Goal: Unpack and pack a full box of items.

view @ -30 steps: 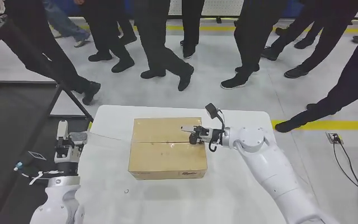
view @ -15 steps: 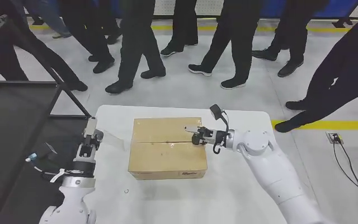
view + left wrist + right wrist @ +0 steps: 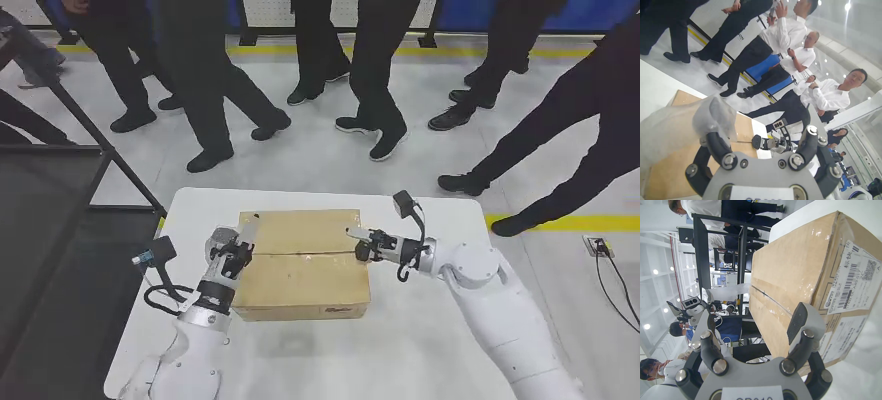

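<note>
A brown cardboard box (image 3: pixel 300 275) lies closed in the middle of the white table (image 3: pixel 420 340), its centre seam glossy with clear tape. My left gripper (image 3: pixel 235 250) hovers at the box's left end, fingers spread, with a crumpled strip of clear tape (image 3: pixel 677 125) clinging over one finger. From the right wrist view that tape strip (image 3: pixel 730 290) runs from the left gripper (image 3: pixel 706 298) to the seam of the box (image 3: pixel 787 275). My right gripper (image 3: pixel 364 240) stands open at the box's right end near the top seam, nothing between its fingers (image 3: pixel 800 321). Shipping labels (image 3: pixel 853 275) cover that end face.
A black metal frame (image 3: pixel 90 180) stands off the table's left side. Several people stand and walk on the floor behind the table. Bare tabletop lies in front of the box and to its right.
My left gripper has swung from beyond the table's left edge in to the box's left end, bringing the peeled tape along. The right gripper has drawn back slightly to the right.
</note>
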Robot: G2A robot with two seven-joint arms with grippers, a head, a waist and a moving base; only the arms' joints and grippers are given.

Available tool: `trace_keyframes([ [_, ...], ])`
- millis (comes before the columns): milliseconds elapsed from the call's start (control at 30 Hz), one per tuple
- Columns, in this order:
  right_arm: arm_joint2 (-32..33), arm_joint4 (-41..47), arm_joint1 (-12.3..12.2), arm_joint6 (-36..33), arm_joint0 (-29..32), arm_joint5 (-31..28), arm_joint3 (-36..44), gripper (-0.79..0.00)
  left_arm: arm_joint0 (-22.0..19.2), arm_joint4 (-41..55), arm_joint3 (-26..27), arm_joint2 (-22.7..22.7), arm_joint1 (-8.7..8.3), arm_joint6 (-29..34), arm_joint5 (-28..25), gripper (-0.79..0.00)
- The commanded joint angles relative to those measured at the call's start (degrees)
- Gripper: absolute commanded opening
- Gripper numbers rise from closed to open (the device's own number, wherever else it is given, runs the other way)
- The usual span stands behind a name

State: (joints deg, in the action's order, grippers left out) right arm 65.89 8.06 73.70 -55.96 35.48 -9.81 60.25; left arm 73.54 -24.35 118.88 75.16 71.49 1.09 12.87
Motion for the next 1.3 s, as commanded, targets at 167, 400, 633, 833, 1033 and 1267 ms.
trace_keyframes([
  [167,1.7,-0.4,-0.8,0.4,2.2,0.7,2.7,0.000,-2.6,-3.7,-1.4,-4.4,0.58,1.5,1.4,0.000],
  [400,3.2,0.0,-1.5,0.4,4.0,0.6,3.8,0.000,-5.6,-6.9,-3.1,-8.2,1.29,3.3,2.9,0.000],
  [633,4.4,0.4,-2.1,0.3,5.4,0.4,4.4,0.000,-9.4,-9.3,-6.3,-11.9,2.19,5.2,5.0,0.000],
  [833,4.5,0.9,-2.3,0.2,5.7,0.3,4.2,0.000,-10.2,-9.7,-7.2,-12.9,2.80,4.8,5.7,0.000],
  [1033,4.2,1.4,-2.4,0.0,5.1,-0.9,4.1,0.000,-10.1,-9.4,-7.6,-11.5,3.08,4.7,5.7,0.000],
  [1267,2.7,1.6,-2.2,-0.3,3.5,-1.3,3.0,0.000,-9.4,-9.1,-6.8,-9.5,3.23,4.9,4.7,0.000],
])
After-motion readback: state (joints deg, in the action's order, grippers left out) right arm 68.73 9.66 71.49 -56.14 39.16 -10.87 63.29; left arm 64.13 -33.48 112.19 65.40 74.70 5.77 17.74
